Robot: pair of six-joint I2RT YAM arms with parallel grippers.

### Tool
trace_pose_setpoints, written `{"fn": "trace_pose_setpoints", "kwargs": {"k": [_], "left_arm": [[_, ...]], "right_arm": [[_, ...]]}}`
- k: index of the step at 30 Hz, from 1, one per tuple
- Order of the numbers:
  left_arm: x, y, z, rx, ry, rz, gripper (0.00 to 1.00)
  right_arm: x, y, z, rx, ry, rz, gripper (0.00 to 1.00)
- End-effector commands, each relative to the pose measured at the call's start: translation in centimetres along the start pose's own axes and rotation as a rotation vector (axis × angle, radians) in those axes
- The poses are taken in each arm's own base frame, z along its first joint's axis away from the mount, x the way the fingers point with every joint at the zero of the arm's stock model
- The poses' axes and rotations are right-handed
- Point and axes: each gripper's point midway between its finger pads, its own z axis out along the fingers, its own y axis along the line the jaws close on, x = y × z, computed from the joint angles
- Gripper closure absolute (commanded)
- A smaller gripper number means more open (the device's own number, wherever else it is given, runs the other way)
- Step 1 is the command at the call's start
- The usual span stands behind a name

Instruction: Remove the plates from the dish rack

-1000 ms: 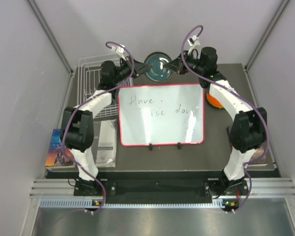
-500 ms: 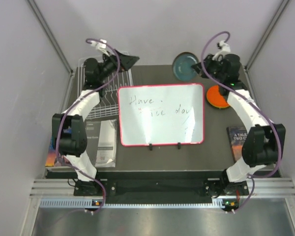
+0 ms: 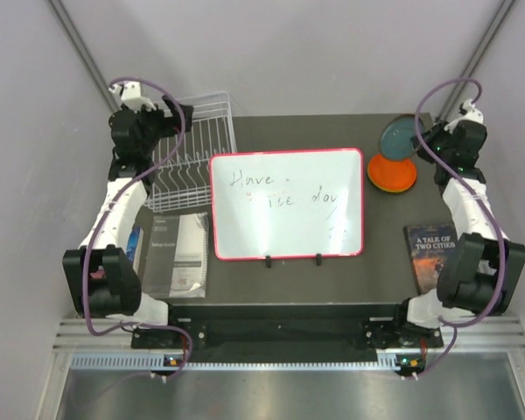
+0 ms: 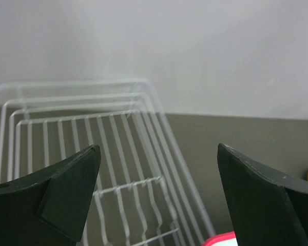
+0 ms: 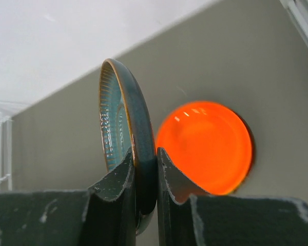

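The teal-blue plate (image 5: pixel 118 118) stands on edge, and my right gripper (image 5: pixel 143 154) is shut on its rim. From above, this plate (image 3: pixel 396 136) hangs over the table's back right, just behind the orange plate (image 3: pixel 392 173), which lies flat on the table (image 5: pixel 205 146). The right gripper (image 3: pixel 420 138) sits right of the teal plate. The white wire dish rack (image 3: pixel 192 153) stands at the back left, and I see only wire in it. My left gripper (image 4: pixel 156 148) is open and holds nothing, hovering above the rack (image 4: pixel 92 133) at its back left corner (image 3: pixel 179 114).
A whiteboard (image 3: pixel 287 203) with a red frame fills the middle of the table. Right of it lies a book (image 3: pixel 433 254). Left of it lie a grey booklet (image 3: pixel 179 254) and a blue book (image 3: pixel 136 245). Pale walls close in on both sides and behind.
Both grippers were at the teal plate behind the whiteboard. The left one let go, opened and swung left over the rack. The right arm carried the plate right, next to the orange plate.
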Motion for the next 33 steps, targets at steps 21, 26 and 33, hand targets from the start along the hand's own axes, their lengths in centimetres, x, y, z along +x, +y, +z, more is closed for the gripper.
{"fn": "trace_pose_setpoints", "kwargs": {"k": [21, 26, 33], "left_arm": [[6.5, 6.7, -2.5, -0.278, 0.182, 0.142, 0.01], [6.7, 6.6, -2.3, -0.269, 0.189, 0.137, 0.01], [7.2, 6.8, -2.3, -0.275, 0.200, 0.137, 0.01]], "right_arm": [[7.0, -7.5, 7.7, 0.066, 0.190, 0.117, 0.95], [9.3, -8.9, 7.8, 0.121, 0.283, 0.138, 0.70], [9.8, -9.9, 6.8, 0.179, 0.323, 0.086, 0.44]]}}
